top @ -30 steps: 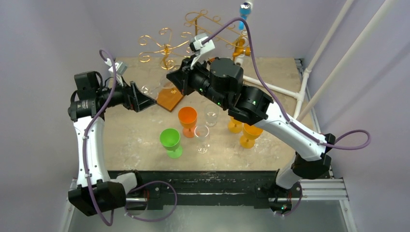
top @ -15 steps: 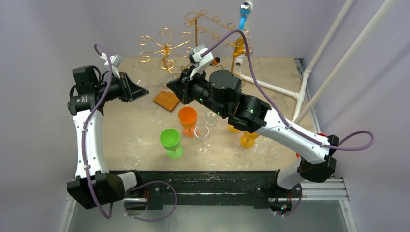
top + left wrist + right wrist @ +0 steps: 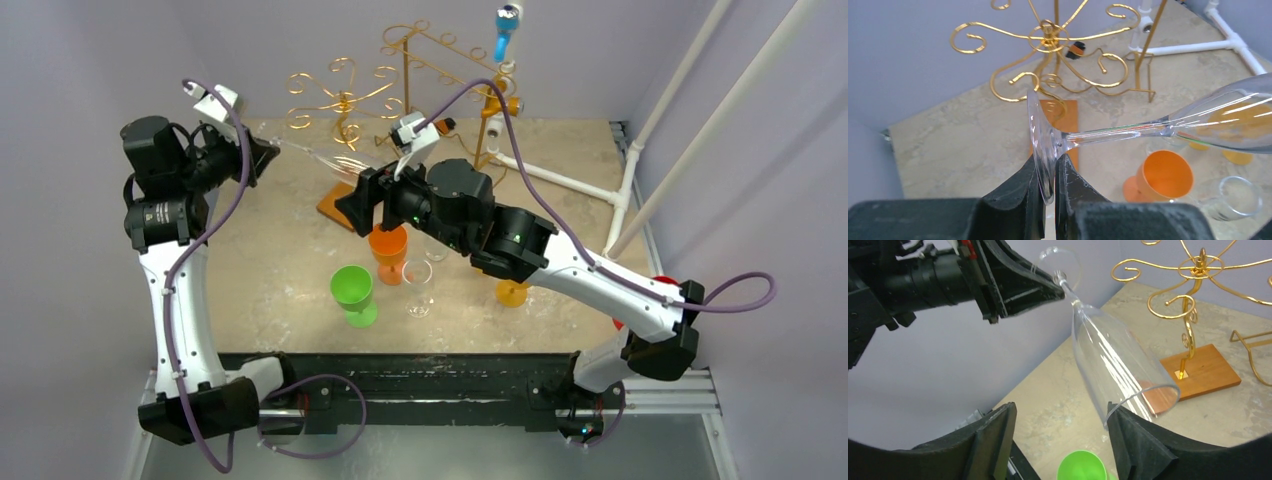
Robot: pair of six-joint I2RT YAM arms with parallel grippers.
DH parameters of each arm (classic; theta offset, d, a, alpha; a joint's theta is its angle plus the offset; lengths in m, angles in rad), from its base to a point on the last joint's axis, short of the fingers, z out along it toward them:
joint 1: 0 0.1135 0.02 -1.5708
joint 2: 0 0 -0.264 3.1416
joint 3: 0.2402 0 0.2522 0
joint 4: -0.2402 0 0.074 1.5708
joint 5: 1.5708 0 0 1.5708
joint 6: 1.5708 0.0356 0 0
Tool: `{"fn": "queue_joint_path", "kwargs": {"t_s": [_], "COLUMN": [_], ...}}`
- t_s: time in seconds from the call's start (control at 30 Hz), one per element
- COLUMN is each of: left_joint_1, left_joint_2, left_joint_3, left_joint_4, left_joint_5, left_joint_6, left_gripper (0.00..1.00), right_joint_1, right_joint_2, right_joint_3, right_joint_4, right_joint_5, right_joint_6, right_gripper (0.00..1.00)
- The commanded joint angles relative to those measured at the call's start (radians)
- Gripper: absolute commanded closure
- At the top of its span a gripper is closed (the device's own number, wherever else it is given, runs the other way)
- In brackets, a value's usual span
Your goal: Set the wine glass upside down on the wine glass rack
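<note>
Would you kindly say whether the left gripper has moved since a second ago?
Yes; left gripper moved farther from the green plastic goblet, toward the far wall.

The clear wine glass (image 3: 1113, 357) is hanging almost level in the air, its foot being pinched edge-on by the left pincer (image 3: 1049, 167) and its bowl sloping slightly downward. The gold scrolled-wire wine glass rack (image 3: 1048, 37) is standing upright on its wooden base, just beyond.
</note>
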Motion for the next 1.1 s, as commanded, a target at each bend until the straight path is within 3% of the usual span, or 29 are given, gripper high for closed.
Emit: {"fn": "queue_joint_path", "kwargs": {"t_s": [0.0, 0.2, 0.33, 0.47, 0.63, 0.8, 1.07], "left_joint_1": [0.005, 0.004, 0.005, 0.005, 0.005, 0.004, 0.004], "left_joint_2": [-0.009, -0.023, -0.012, -0.088, -0.081, -0.127, -0.161], "left_joint_3": [0.087, 0.122, 0.151, 0.011, 0.056, 0.008, -0.014], "left_joint_4": [0.178, 0.310, 0.353, 0.549, 0.482, 0.495, 0.534], "left_joint_5": [-0.215, -0.206, -0.154, -0.070, 0.065, 0.216, 0.298], "left_joint_6": [0.073, 0.071, 0.085, 0.211, 0.396, 0.546, 0.580], "left_gripper": [1.00, 1.00, 1.00, 1.00, 1.00, 1.00, 1.00], "right_joint_1": [0.023, 0.021, 0.020, 0.018, 0.017, 0.003, -0.039], "right_joint_2": [-0.069, -0.118, -0.161, -0.166, -0.077, 0.148, 0.156], "right_joint_3": [0.027, 0.027, 0.038, 0.167, 0.360, 0.637, 0.482], "right_joint_4": [-0.074, -0.199, -0.289, -0.383, -0.456, -0.586, -0.418], "right_joint_5": [-0.043, -0.010, 0.025, 0.066, 0.074, -0.009, -0.091], "right_joint_6": [0.041, 0.029, 0.004, -0.045, -0.156, -0.241, -0.273], "right_gripper": [0.23, 0.07, 0.06, 0.02, 0.01, 0.01, 0.01]}}
